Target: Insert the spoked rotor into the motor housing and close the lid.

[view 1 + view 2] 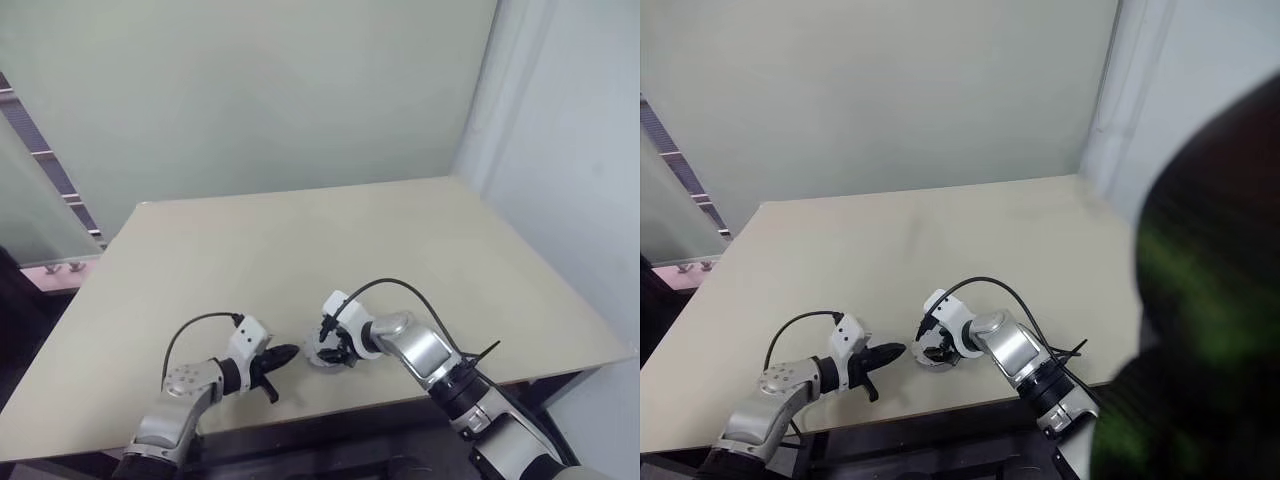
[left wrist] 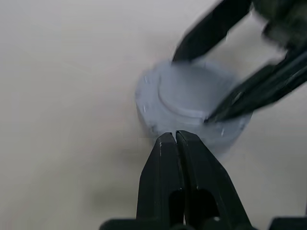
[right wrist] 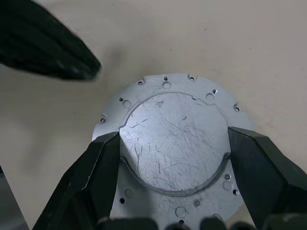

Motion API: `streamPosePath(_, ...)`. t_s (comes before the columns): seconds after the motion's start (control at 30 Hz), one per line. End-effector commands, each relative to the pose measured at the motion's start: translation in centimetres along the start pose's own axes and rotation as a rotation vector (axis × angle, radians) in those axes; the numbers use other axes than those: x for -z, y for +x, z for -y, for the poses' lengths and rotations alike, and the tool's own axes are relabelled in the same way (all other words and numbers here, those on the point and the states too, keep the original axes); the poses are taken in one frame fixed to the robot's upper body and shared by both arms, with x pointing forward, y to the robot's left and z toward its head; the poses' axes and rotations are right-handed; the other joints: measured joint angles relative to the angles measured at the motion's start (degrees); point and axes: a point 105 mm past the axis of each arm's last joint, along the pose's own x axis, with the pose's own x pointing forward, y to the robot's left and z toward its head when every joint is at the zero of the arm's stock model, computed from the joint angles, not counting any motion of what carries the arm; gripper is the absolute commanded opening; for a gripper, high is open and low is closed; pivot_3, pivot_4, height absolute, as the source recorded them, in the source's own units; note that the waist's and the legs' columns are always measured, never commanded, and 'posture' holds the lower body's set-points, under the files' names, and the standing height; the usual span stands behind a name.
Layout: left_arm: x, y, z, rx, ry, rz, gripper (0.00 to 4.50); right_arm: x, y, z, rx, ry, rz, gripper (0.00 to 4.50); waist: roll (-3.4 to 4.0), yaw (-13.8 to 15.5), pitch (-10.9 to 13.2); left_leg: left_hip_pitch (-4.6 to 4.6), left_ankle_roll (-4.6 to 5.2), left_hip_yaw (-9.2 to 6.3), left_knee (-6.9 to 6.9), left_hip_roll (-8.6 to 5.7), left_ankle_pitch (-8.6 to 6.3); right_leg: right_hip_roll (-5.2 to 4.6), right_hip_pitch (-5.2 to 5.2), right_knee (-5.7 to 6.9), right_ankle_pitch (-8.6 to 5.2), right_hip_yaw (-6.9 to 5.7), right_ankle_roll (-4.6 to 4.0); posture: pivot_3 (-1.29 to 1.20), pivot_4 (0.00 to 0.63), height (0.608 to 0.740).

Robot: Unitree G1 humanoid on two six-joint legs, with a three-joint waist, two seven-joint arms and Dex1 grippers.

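The motor housing [image 3: 175, 148] sits near the front edge of the table [image 1: 300, 240], slightly right of centre, showing a flat scratched grey round face with a ring of small holes round its flange; no copper windings or spoked rotor show from here, so I can't tell whether this face is the lid already seated or the housing's own plate; treat lid status as unconfirmed. The right gripper [image 3: 172, 148] is directly over it, pointing down and toward the robot's left, jaws spread wide with one finger [image 3: 91, 167] on each side of the raised round centre, tips resting on or just above the flange; it looks like a bracing or centring hold rather than a lift, though actual contact I can't confirm. The left gripper [image 2: 176, 139] lies just to the housing's left, low over the table, pointing at the disc's side wall with its fingers pressed fully together and nothing between them; its tip is just beside the rim, and whether it touches is unclear. Key relation: the housing lies straight ahead of the left tip along that gripper's own pointing line, and squarely between the right fingers; the part is round, so no long axis to align, only the flat face up. The right arm is nearer and already straddles it; my read is that any nudge from the left would push the disc toward the right fingers, so the risk is the housing skating on the smooth tabletop if the right hold is loose.
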Motion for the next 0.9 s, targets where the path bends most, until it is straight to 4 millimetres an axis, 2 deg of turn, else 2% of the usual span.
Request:
streamPosePath(0.03,-0.6,0.9,0.1,0.017,0.033,0.007,0.0,3.2,0.2,0.2,0.01,0.041,-0.127,3.22,-0.01,0.04,-0.01,0.0,0.0,0.0,-0.02,-0.01,0.0,-0.01,0.01,0.0,0.0,0.01,0.0,0.0,0.0,0.74)
streamPosePath(0.47,-0.2,2.1,0.4,0.055,0.037,-0.01,0.0,3.1,-0.3,0.6,0.013,0.045,-0.129,3.22,-0.01,0.38,-0.01,-0.03,0.0,-0.04,-0.07,-0.09,0.0,-0.05,0.0,-0.03,0.0,0.01,0.01,0.0,0.0,0.74)
streamPosePath(0.67,-0.3,2.2,0.3,0.061,0.041,-0.007,0.0,1.7,-0.8,0.7,-0.007,0.063,-0.045,3.22,-0.02,0.41,-0.01,-0.07,0.0,-0.07,-0.08,-0.11,0.0,-0.06,0.0,-0.04,0.02,0.01,0.05,0.0,0.0,0.74)
streamPosePath(0.87,-0.4,2.3,0.5,0.07,0.042,-0.005,0.0,1.2,-1.3,0.9,-0.014,0.088,-0.017,3.22,-0.02,0.6,0.0,-0.13,0.0,-0.08,-0.15,-0.13,0.0,-0.07,-0.05,-0.09,0.06,0.01,0.11,0.0,0.0,0.74)
streamPosePath(0.9,-0.4,2.3,0.6,0.072,0.042,-0.004,0.0,1.1,-1.5,0.8,-0.025,0.088,-0.018,3.57,-0.02,0.63,0.0,-0.15,0.0,-0.08,-0.15,-0.13,0.0,-0.07,-0.06,-0.1,0.06,0.01,0.12,0.0,0.0,0.74)
